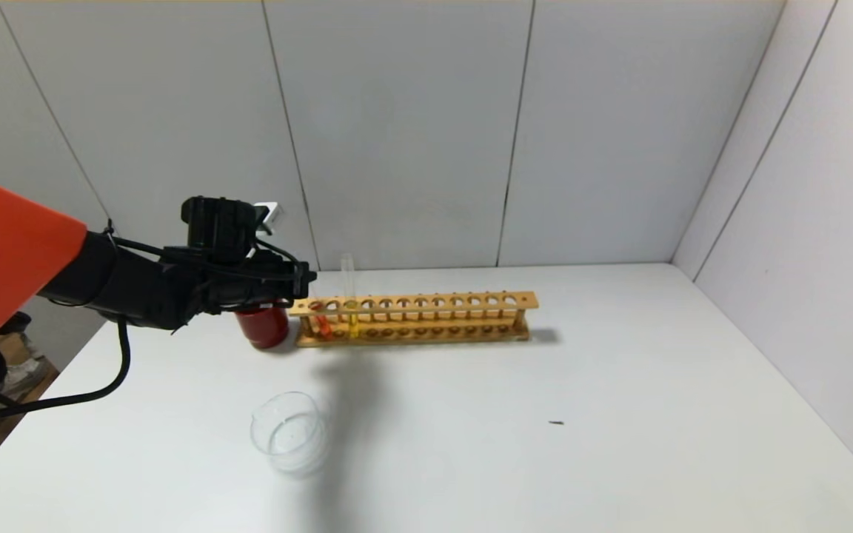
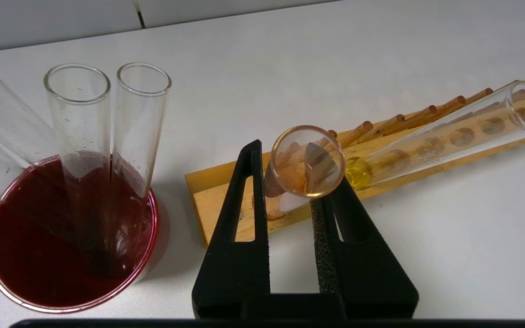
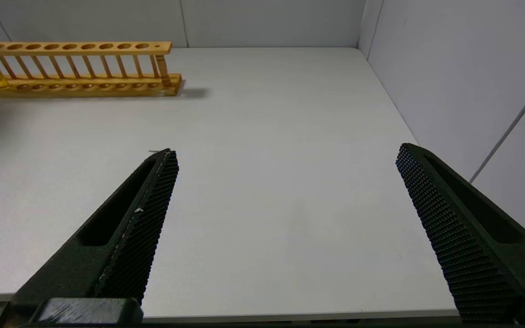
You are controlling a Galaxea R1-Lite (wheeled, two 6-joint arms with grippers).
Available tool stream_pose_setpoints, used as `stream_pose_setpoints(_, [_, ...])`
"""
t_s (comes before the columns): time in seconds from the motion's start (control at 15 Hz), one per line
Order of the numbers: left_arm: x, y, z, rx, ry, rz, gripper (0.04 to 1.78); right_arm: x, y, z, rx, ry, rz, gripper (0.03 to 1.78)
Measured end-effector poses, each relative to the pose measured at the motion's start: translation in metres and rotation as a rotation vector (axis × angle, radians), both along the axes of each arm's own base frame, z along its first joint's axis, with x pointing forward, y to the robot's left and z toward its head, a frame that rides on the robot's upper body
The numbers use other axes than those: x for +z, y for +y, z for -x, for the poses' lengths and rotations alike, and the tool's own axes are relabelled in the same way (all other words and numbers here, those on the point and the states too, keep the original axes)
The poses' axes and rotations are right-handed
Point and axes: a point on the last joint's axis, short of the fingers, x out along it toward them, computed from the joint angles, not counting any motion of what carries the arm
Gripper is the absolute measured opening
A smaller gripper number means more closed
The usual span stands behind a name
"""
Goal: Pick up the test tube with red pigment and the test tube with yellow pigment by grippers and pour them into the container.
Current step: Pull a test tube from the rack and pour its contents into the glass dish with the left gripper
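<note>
The test tube with red pigment (image 1: 320,324) stands in the first hole at the left end of the wooden rack (image 1: 419,318). The test tube with yellow pigment (image 1: 350,296) stands two holes along. My left gripper (image 1: 302,285) hovers at the rack's left end. In the left wrist view it (image 2: 292,168) is closed on the red tube's upper part (image 2: 307,161): one finger's tip is hidden behind the rim. The yellow tube (image 2: 426,146) leans just beyond. The container (image 1: 289,433) sits at front left. My right gripper (image 3: 286,150) is open and empty.
A dark red cup (image 1: 263,326) stands left of the rack, close under my left wrist, and holds several colourless tubes (image 2: 141,118). The rack's other holes are empty (image 3: 75,68). Walls close the table at the back and right. A small dark speck (image 1: 557,423) lies mid-table.
</note>
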Motion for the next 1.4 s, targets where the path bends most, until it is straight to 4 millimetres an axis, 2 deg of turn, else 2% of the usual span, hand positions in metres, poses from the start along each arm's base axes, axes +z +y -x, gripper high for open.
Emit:
stream_pose_setpoints(0.2, [0.02,0.001,0.006,0.008,-0.043,0.0,0.32,0.0,0.0,0.0,0.0,0.0,0.0,1.75])
stream_pose_setpoints(0.4, [0.061,0.005,0.023,0.01,-0.106,0.005,0.32,0.0,0.0,0.0,0.0,0.0,0.0,1.75])
stream_pose_setpoints(0.67, [0.115,0.012,0.061,-0.019,-0.197,-0.075,0.32,0.0,0.0,0.0,0.0,0.0,0.0,1.75])
stream_pose_setpoints(0.8, [0.128,0.017,0.084,-0.006,-0.232,-0.159,0.32,0.0,0.0,0.0,0.0,0.0,0.0,1.75])
stream_pose_setpoints(0.93, [0.125,0.023,0.105,0.028,-0.238,-0.263,0.32,0.0,0.0,0.0,0.0,0.0,0.0,1.75])
stream_pose_setpoints(1.2, [0.099,0.033,0.153,0.012,-0.242,-0.425,0.32,0.0,0.0,0.0,0.0,0.0,0.0,1.75])
stream_pose_setpoints(1.4, [0.081,0.037,0.174,0.002,-0.34,-0.491,0.32,0.0,0.0,0.0,0.0,0.0,0.0,1.75])
